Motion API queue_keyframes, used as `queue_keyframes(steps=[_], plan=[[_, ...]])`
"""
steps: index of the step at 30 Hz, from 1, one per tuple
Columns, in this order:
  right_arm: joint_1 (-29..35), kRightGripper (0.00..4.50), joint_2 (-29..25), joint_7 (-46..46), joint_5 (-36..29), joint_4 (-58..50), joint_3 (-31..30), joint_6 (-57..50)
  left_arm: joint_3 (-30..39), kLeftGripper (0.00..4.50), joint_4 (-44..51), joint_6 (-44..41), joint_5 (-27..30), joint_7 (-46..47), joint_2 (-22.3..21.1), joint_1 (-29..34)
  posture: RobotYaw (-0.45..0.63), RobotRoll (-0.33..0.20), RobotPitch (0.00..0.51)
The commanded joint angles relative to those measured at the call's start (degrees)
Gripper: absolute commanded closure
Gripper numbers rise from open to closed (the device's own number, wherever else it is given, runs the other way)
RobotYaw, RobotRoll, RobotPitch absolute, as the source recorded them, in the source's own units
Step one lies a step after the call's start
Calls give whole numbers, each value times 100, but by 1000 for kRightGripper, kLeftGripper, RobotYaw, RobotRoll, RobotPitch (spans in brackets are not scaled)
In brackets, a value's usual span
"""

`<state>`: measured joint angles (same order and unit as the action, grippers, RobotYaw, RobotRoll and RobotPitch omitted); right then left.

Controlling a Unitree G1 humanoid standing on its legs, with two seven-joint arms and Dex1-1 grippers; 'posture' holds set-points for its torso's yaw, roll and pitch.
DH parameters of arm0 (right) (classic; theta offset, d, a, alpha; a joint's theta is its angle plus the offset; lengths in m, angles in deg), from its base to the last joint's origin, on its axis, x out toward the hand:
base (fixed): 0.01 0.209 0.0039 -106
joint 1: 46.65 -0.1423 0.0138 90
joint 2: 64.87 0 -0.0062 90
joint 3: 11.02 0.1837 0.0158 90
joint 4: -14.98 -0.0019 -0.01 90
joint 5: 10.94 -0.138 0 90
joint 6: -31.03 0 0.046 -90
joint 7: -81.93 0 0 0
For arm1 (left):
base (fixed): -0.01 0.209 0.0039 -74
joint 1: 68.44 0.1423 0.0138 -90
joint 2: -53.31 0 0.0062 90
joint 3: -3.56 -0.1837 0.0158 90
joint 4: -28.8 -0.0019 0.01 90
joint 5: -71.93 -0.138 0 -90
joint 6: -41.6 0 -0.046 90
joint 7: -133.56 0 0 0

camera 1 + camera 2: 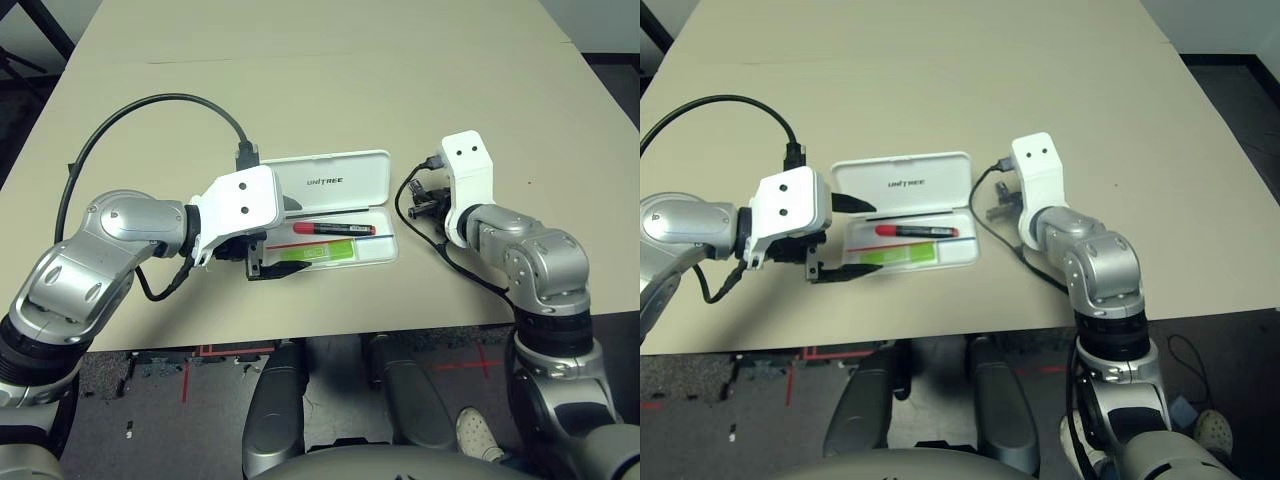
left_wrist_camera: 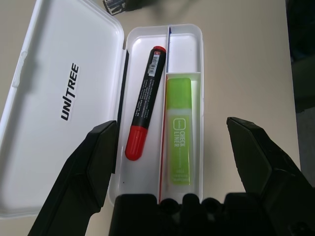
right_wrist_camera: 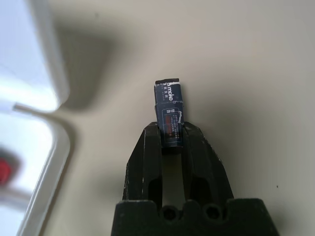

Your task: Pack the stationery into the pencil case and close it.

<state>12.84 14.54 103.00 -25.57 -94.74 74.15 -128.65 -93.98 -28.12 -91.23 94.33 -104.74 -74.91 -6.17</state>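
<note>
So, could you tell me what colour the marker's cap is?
Red, on the marker; left wrist view shows it best.

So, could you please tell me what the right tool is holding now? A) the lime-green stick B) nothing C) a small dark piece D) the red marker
C: the right tool is shut on the small dark piece, above the table beside the open pencil case.

Looks like a robotics lab or test room. Large plain beige rectangular bench (image 1: 330, 80) fills most of the head views, no homely clutter on it. Dark speckled floor (image 1: 150, 375) below its near edge carries red tape marks (image 1: 225, 351) at about 7 o'clock. A person's white sneaker (image 1: 478, 433) stands on the floor at about 5 o'clock.
</note>
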Motion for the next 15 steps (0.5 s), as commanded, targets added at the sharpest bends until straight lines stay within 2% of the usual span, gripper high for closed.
queue_keyframes(steps=[1,4,7,10,15], plan=[[-179,4220,-1143,1588,-374,53,-358,757,-84,0,116,-7,32,-6,8,6,66,0,269],[-381,4220,-1951,2718,-413,482,-453,1695,-89,0,111,4,27,-7,10,2,66,0,269],[-674,4220,-2475,3744,-308,1185,-504,2742,-102,0,92,28,17,-9,19,-3,62,0,265],[-899,4220,-2679,4628,-277,1774,-538,3605,-111,0,87,37,10,-7,26,-7,62,0,263],[-1227,4220,-2605,5964,-391,2469,-600,4623,-136,0,58,50,-12,4,46,-37,69,0,258]])
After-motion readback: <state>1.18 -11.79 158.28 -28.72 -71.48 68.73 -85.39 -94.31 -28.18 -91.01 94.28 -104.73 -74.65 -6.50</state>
